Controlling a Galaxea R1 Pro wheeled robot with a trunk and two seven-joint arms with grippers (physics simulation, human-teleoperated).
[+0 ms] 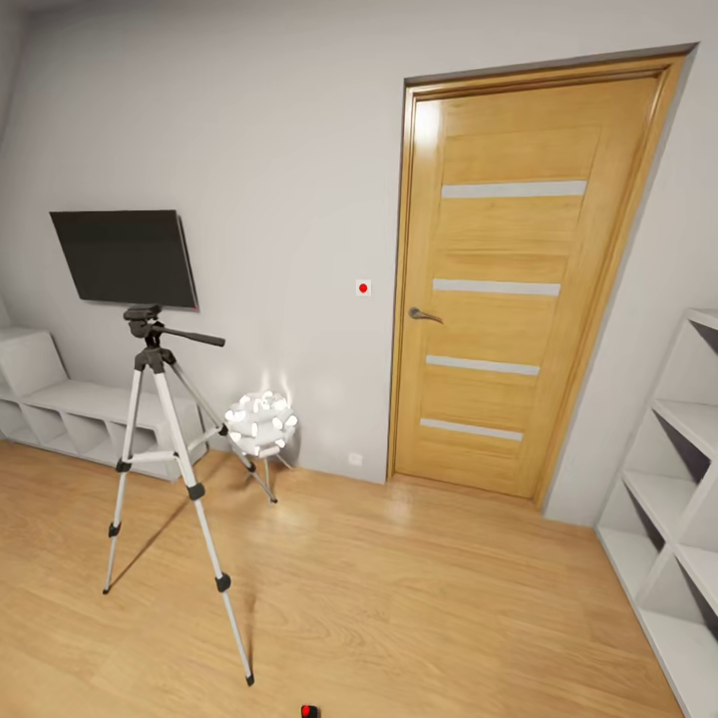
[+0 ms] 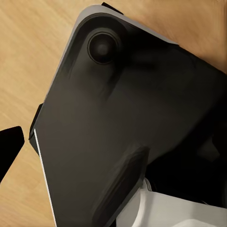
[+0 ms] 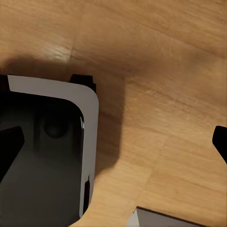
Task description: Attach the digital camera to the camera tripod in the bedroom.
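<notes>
The camera tripod (image 1: 160,419) stands on the light wood floor at the left of the head view. It has silver legs spread wide and a black head (image 1: 146,321) with a long pan handle and nothing on it. At that view's bottom edge peeks a small black thing with a red top (image 1: 309,711), apparently the digital camera, mostly cut off. In the right wrist view my right gripper (image 3: 114,142) is open over bare floor, a dark fingertip (image 3: 9,147) at each side. My left gripper (image 2: 113,146) is open above the robot's dark base (image 2: 123,113), with one fingertip (image 2: 9,147) showing and nothing held.
A white spiky-ball lamp (image 1: 261,419) stands just behind the tripod's right leg. On the wall hang a black TV (image 1: 125,257) and a red-dot switch (image 1: 363,287). An oak door (image 1: 509,289) is shut. Grey cube shelves sit at left (image 1: 70,414) and right (image 1: 678,519).
</notes>
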